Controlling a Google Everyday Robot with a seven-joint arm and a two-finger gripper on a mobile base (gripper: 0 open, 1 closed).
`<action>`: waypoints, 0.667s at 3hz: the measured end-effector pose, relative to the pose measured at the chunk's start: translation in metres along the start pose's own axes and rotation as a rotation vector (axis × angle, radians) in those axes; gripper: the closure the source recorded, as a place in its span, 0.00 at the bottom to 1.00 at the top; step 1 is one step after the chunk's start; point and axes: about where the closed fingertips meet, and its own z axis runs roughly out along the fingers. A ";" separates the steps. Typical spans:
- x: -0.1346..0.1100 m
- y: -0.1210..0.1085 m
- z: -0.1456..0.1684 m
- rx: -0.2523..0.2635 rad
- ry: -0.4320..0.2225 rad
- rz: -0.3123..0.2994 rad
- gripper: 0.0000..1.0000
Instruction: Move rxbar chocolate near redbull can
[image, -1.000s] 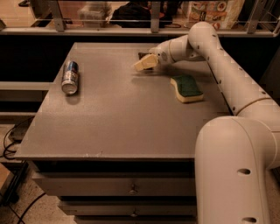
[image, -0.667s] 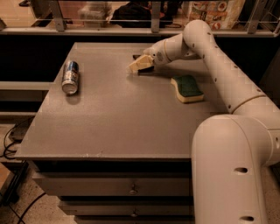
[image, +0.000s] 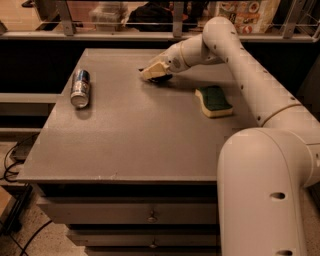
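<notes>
The redbull can (image: 80, 88) lies on its side at the left of the grey table (image: 135, 140), silver top towards me. My gripper (image: 151, 73) is at the far middle of the table, low over the surface and well to the right of the can. Its pale fingers are closing on the rxbar chocolate (image: 164, 77), which shows only as a small dark shape under and behind the fingertips. Most of the bar is hidden by the fingers.
A green-and-yellow sponge (image: 214, 101) lies on the table to the right of the gripper. My arm (image: 240, 65) reaches in from the right. A railing (image: 175, 20) with clutter runs behind the table's far edge. Drawers (image: 150, 215) sit below the front edge.
My gripper has moved left across the far part of the table, away from the sponge and towards the can, and is closing on the dark bar. The can and sponge have not moved.
</notes>
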 end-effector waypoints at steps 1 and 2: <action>-0.017 0.014 0.003 -0.024 -0.008 -0.048 0.98; -0.041 0.038 0.011 -0.070 -0.015 -0.121 1.00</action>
